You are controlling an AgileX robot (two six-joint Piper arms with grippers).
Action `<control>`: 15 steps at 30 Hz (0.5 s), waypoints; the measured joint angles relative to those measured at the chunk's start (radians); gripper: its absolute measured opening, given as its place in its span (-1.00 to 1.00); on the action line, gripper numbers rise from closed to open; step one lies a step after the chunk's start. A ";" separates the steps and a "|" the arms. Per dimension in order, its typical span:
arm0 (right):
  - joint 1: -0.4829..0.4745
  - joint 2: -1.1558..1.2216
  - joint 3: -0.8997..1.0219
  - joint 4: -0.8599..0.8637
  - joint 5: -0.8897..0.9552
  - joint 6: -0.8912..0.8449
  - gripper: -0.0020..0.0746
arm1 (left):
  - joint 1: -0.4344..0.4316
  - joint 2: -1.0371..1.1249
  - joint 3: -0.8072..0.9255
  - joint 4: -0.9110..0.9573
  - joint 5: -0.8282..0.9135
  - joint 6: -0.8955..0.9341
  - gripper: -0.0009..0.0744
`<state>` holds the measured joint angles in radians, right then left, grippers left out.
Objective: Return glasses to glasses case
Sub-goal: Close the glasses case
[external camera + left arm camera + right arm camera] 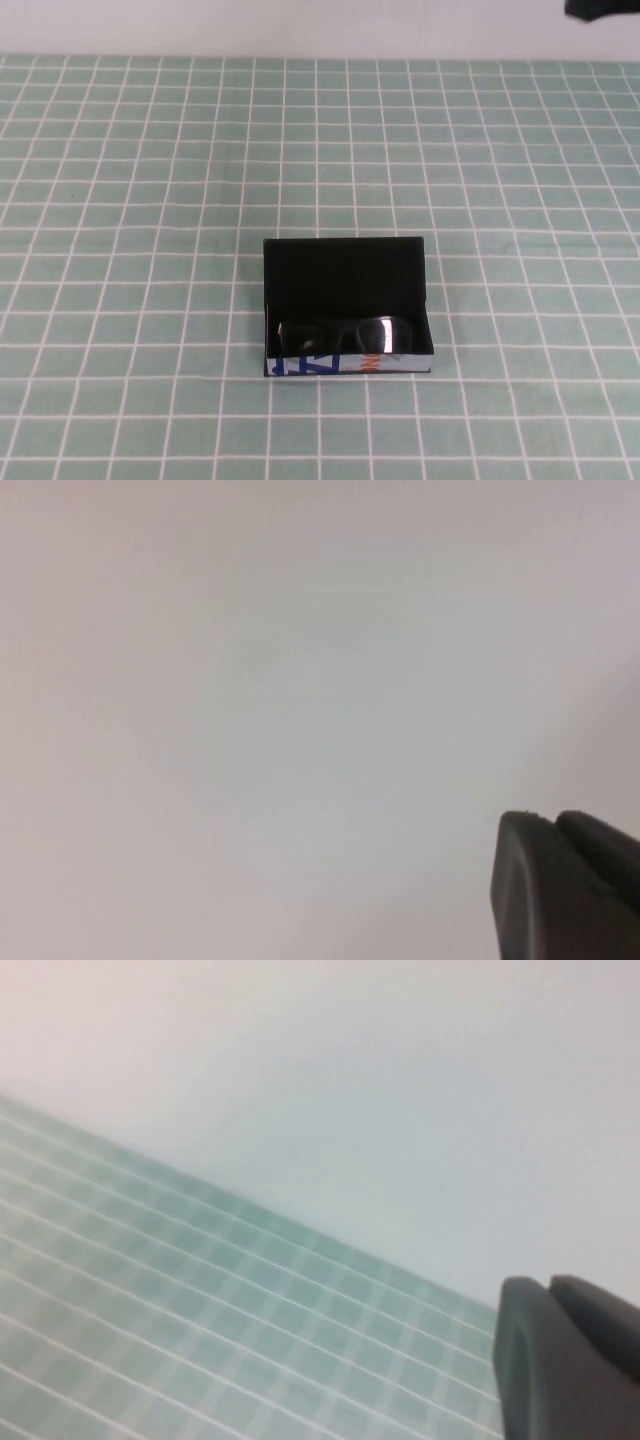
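The glasses case [345,268] is a black hinged box lying open on the green checked table, its lid standing up at the back and its white printed strip facing me. The dark-framed glasses [345,337] lie inside its lower half, lenses toward me. My left gripper [548,820] shows only in the left wrist view, shut and empty, facing a blank pale wall. My right gripper [545,1285] is shut and empty, raised above the table's far edge. A dark part of the right arm [602,8] shows at the high view's top right corner, far from the case.
The green checked table [150,200] stretches on all sides of the case. A pale wall [300,25] runs along its far edge.
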<state>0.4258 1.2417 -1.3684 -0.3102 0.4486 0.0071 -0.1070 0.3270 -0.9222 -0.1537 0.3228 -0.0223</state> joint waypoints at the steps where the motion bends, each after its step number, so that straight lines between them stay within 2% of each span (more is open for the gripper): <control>1: 0.000 0.009 0.000 -0.022 0.003 0.000 -0.98 | 0.000 0.060 -0.043 -0.004 0.095 0.037 -0.98; 3: 0.000 0.037 0.000 -0.069 0.015 0.000 -0.98 | 0.000 0.175 -0.117 -0.034 0.305 0.157 -0.98; 7: 0.000 0.125 -0.010 -0.095 0.058 0.000 -0.98 | 0.000 0.335 -0.137 -0.217 0.561 0.433 -0.98; 11: 0.000 0.253 -0.061 -0.097 0.142 -0.007 -0.98 | 0.000 0.422 -0.032 -0.606 0.636 0.751 -0.98; 15: -0.002 0.354 -0.122 0.015 0.201 -0.149 -0.98 | 0.000 0.432 0.139 -0.903 0.617 1.007 -0.98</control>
<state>0.4238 1.5959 -1.4906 -0.2950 0.6496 -0.1421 -0.1070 0.7585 -0.7828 -1.0569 0.9402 0.9849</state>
